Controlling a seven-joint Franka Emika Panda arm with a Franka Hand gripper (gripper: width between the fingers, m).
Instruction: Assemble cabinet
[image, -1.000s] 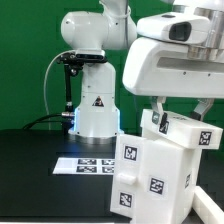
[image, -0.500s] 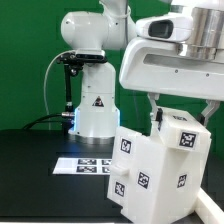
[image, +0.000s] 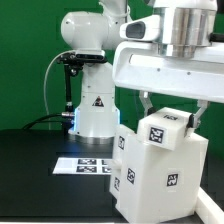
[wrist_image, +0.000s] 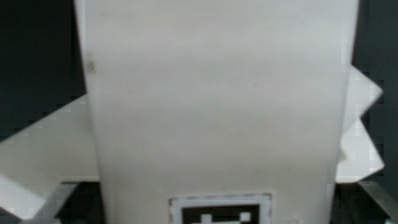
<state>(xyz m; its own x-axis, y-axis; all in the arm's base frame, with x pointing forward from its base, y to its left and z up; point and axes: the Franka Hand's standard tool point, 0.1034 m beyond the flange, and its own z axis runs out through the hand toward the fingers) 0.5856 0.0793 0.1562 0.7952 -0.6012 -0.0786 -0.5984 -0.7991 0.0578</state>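
White tagged cabinet (image: 160, 165) upright, pinched by the fingers (image: 192, 121)

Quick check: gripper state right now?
Gripper: closed on the cabinet, gripping its top from both sides.

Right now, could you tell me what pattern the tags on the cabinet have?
Black-and-white square markers on the white cabinet, clearest in the exterior view.
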